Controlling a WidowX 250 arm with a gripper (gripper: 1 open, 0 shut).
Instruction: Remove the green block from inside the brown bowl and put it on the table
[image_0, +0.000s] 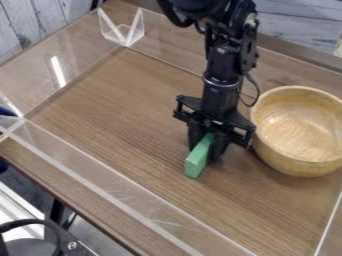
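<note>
Green block (201, 157): on the table (107, 110), left of the brown bowl (302, 129); long axis runs toward the camera; upper end directly beneath the clenched hand (210, 137), apparently gripped.

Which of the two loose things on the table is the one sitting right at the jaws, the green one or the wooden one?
The green block. Its upper end lies right at the closed jaws, out on the table. The brown bowl stands empty to the side, apart from them.
</note>
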